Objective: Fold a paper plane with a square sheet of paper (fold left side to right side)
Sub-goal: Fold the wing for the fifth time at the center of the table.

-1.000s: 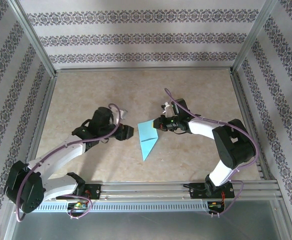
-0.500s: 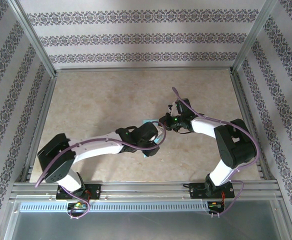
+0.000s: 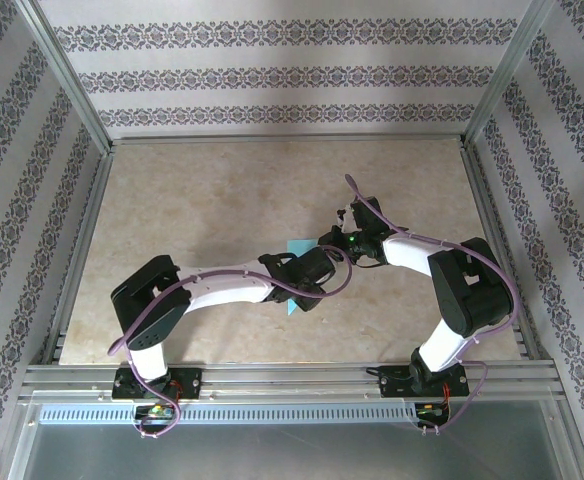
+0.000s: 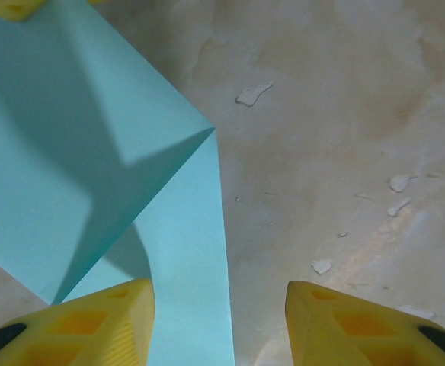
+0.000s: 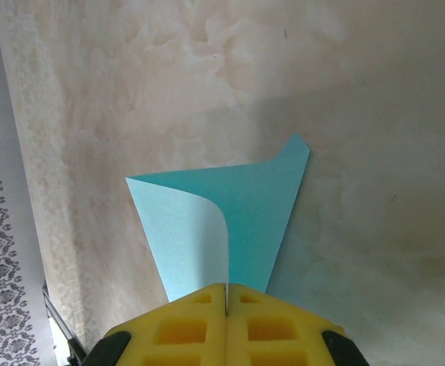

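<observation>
The cyan sheet of paper (image 5: pixel 238 202), part-folded to a point, lies mid-worktop (image 3: pixel 202 190) between the arms. The right hand (image 5: pixel 226 293) is closed tight on what looks like a curled-up flap at its edge, and the left hand (image 4: pixel 221 320) is half open, with one finger over the paper and the other over bare surface. If the left hand presses or sweeps while the right pulls, the thin sheet could slide, crumple or tear at the pinch, and a slipped pinch would let the flap spring back, skewing the crease.
</observation>
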